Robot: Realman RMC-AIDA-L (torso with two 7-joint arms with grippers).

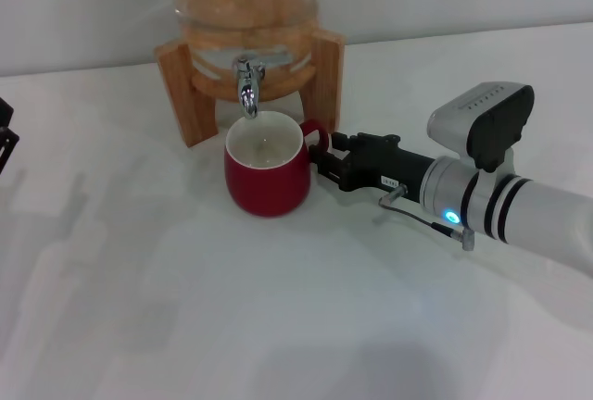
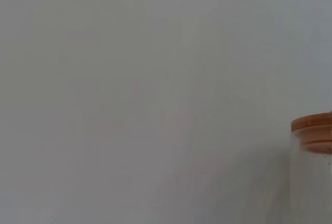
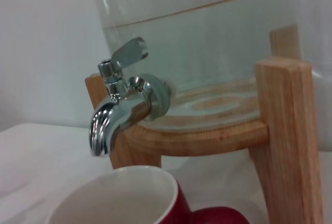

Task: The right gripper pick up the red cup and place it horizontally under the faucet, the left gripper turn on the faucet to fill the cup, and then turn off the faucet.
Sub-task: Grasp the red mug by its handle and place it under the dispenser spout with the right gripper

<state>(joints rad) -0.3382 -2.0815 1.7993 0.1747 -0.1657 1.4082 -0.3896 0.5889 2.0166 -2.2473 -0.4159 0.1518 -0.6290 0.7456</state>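
The cup (image 1: 267,175) stands upright on the table (image 1: 185,307) under the faucet (image 1: 247,85). The right pincer (image 1: 321,156) is part open at its handle on the right. The left pincer (image 1: 5,145) sits at the far-left edge, state unclear.

The red cup (image 1: 267,176) stands under the faucet (image 1: 248,85), right pincer (image 1: 324,161) at its handle.

1. The faucet (image 3: 116,107) is polished chrome metal, mirror-bright, with a smooth lever.
2. The red cup (image 1: 267,173) looks like glazed ceramic, glossy dark red outside, smooth white inside.
3. The stand (image 3: 288,141) is light, matt wood with visible grain.
4. The jar (image 3: 207,32) on the stand is clear, smooth glass.
5. The right gripper (image 1: 326,161) is matt black plastic; its wrist is satin silver-white.
6. The surface (image 1: 232,326) is plain matt white.
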